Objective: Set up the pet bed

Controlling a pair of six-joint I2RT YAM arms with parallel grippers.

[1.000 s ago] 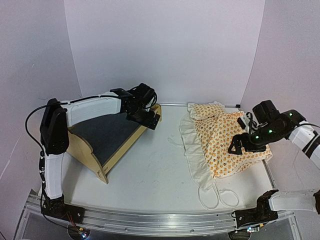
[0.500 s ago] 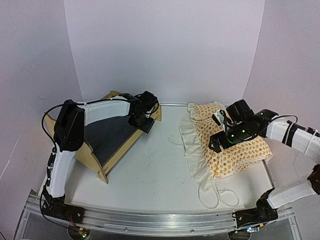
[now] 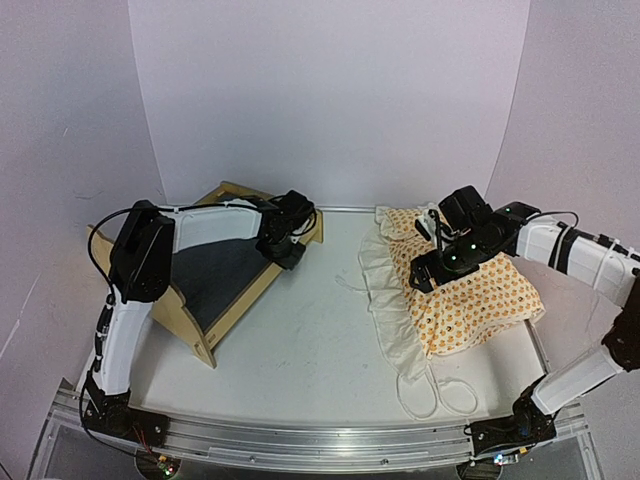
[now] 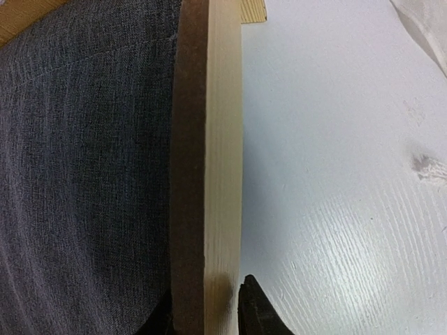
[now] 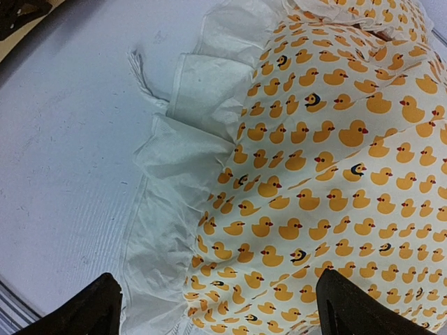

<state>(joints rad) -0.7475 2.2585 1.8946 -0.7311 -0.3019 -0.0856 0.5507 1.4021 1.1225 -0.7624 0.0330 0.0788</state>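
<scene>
The pet bed (image 3: 165, 295) is a light plywood frame with a dark grey base panel (image 3: 215, 268) and stands at the left of the table. My left gripper (image 3: 283, 252) sits on its right side rail near the far corner. In the left wrist view the fingers pinch the pale rail (image 4: 223, 174) from both sides, so the left gripper (image 4: 202, 317) is shut on it, with the grey panel (image 4: 84, 174) to the left. My right gripper (image 3: 428, 272) hovers open over the duck-print bedding (image 3: 470, 300); its fingers straddle print and white ruffle without touching, and the right gripper (image 5: 216, 300) holds nothing.
A small matching pillow (image 3: 412, 218) lies at the back end of the bedding. White tie strings (image 3: 432, 395) trail off its front corner toward the near edge. The ruffle (image 5: 174, 160) spreads left onto the white table (image 3: 300, 350).
My left gripper has lowered onto the bed's right rail and closed from wide open. The right arm has swung left and back across the bedding, still open.
</scene>
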